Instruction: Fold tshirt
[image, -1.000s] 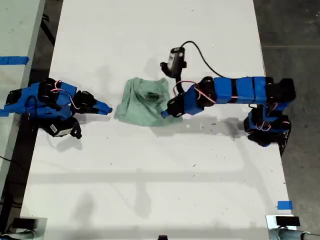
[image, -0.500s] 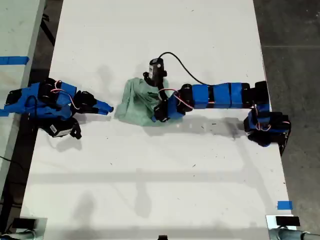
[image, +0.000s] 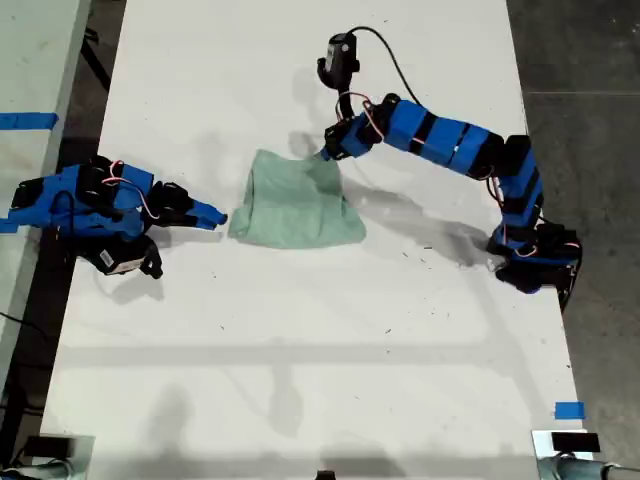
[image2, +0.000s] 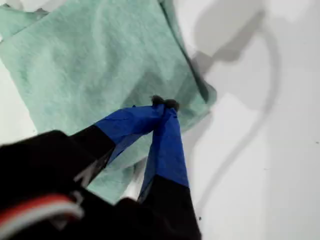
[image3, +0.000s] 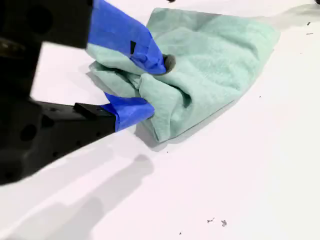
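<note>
The tshirt lies as a folded, roughly square mint-green bundle on the white table, near the middle of the exterior view. My first gripper hovers at the bundle's far right corner as the exterior view shows it. Its blue fingertips are pressed together, shut, just over the flat cloth, with no cloth seen between them. My second gripper hovers low over the table toward the exterior view's left, just off the bundle's edge. It is open, with the rumpled folded edge showing beyond its jaws.
A black cable loops from the first arm's wrist camera over the far part of the table. A blue tape mark sits near the exterior view's lower right corner. Another surface with blue tape lies at the exterior view's left edge.
The first arm swept from the bundle's near right corner across the cloth to its far right corner. The tshirt now lies flatter and squarer. The second arm has not moved.
</note>
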